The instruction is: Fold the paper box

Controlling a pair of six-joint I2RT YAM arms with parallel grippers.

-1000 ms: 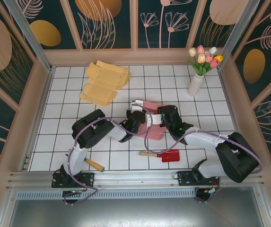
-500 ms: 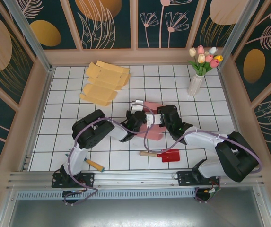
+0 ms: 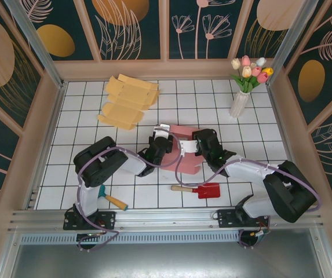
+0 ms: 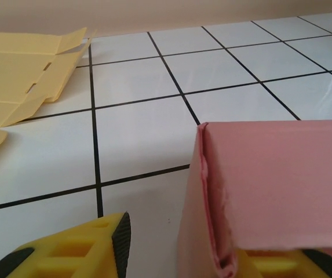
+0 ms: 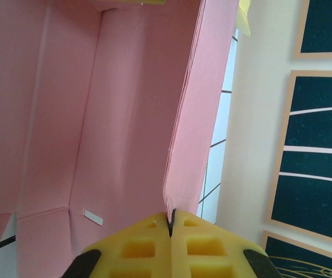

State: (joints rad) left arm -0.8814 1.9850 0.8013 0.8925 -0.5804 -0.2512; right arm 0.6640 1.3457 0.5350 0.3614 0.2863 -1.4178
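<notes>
The left arm point(image 3: 99, 164) and right arm point(image 3: 286, 194) are of identical build: bulky black joint housings linked by white tubular sections, each on a black base point(image 3: 87, 219). A lavender cable point(image 3: 79, 175) runs in loose loops along each arm. The left pincer point(image 4: 183, 249) and right pincer point(image 5: 170, 223) have yellow fingers point(image 5: 148, 250) with moulded rectangular recesses and black pads point(image 4: 121, 233).

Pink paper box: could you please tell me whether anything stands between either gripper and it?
Nothing visible does. The right gripper pinches a wall edge of the pink paper box, and the open left gripper straddles one of its walls.
</notes>
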